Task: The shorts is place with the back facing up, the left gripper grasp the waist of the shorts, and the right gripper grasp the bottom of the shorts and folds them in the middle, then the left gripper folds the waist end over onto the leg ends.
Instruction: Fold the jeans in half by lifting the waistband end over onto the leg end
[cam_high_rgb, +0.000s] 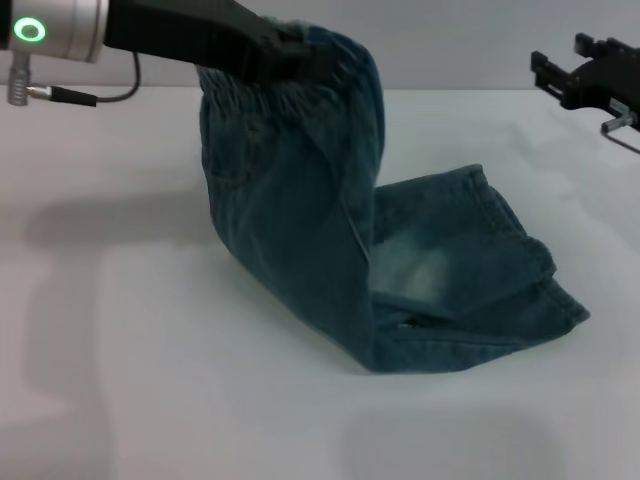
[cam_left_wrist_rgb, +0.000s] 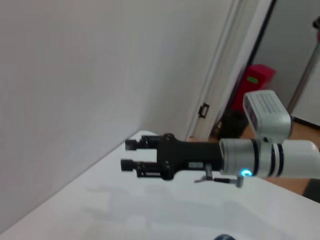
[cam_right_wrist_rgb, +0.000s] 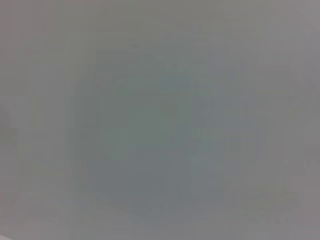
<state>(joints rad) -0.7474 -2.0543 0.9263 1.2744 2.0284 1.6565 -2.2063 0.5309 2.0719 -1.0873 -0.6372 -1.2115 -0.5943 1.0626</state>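
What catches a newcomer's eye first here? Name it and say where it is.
The shorts rise mid-table, their waist lifted high by the left claw at upper left, while the leg ends lie flat on the white table. The right claw hangs open and empty at far right.

Left arm's silver cylindrical wrist (cam_high_rgb: 60, 28) with glowing green ring light, thin black cable, slim black gripper link, right arm's blocky black two-finger gripper (cam_left_wrist_rgb: 131, 154), white wrist with blue light
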